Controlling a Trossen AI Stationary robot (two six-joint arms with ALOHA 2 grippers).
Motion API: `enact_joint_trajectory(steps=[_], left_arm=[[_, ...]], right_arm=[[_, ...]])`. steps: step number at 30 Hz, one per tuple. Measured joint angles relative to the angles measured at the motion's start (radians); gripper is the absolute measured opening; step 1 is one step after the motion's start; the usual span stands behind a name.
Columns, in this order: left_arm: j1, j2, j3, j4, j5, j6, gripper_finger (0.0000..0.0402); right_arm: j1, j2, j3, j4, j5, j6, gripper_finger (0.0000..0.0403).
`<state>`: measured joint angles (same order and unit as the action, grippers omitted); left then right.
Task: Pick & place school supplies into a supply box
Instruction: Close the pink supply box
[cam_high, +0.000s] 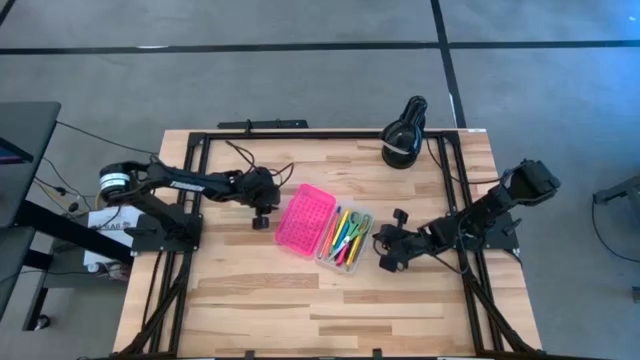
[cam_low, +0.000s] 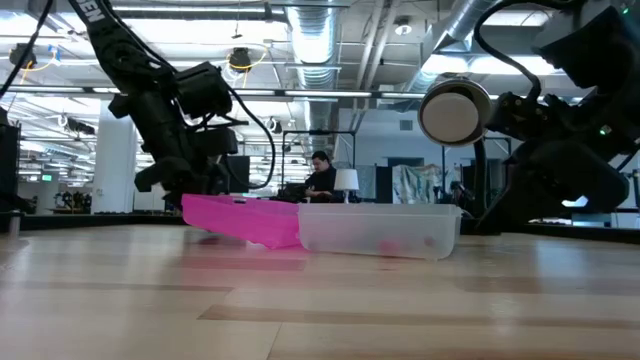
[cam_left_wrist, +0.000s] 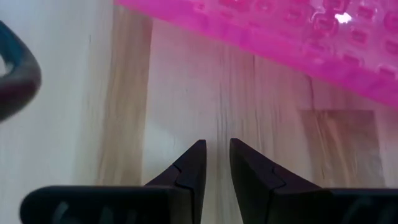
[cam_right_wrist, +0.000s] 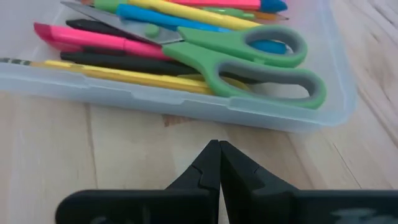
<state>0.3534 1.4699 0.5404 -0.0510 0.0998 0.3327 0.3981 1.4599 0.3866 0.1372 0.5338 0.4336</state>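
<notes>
The supply box lies open in the middle of the table. Its hot pink lid (cam_high: 305, 220) (cam_low: 245, 218) is folded out toward the table's left and sits tilted beside the clear base (cam_high: 346, 238) (cam_low: 380, 230). Inside the base lie the school supplies: green-handled scissors (cam_right_wrist: 249, 59) on top of pink, yellow, blue and black pens (cam_right_wrist: 124, 53). My left gripper (cam_high: 262, 218) (cam_left_wrist: 217, 149) hovers just left of the lid, open by a narrow gap. My right gripper (cam_high: 388, 260) (cam_right_wrist: 219, 146) is shut, just right of the base, touching nothing.
A black rounded object with a white band (cam_high: 403, 135) stands near the table's far edge. Black frame rails (cam_high: 200, 180) run along the table's left and right sides. Bare wood (cam_high: 300, 310) lies near the front edge. A person (cam_low: 320, 175) sits in the room behind.
</notes>
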Motion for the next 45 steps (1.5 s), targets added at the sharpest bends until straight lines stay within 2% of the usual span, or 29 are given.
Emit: enact_joint_trajectory(steps=[4, 19, 33, 45], left_arm=[[0.0, 0.003, 0.0, 0.018, 0.009, 0.011, 0.0066], [-0.003, 0.003, 0.0, 0.082, 0.253, -0.012, 0.0066], [-0.079, 0.003, 0.0, 0.1, 0.264, -0.033, 0.0066], [-0.087, 0.003, 0.0, 0.133, 0.37, -0.049, 0.0066]], right_arm=[[-0.031, 0.001, 0.0, 0.002, -0.024, -0.015, 0.0], [-0.06, 0.001, 0.0, 0.037, -0.04, -0.103, 0.0], [-0.06, 0.001, 0.0, 0.034, -0.04, -0.128, 0.0], [-0.06, 0.001, 0.0, 0.032, -0.049, -0.128, 0.0]])
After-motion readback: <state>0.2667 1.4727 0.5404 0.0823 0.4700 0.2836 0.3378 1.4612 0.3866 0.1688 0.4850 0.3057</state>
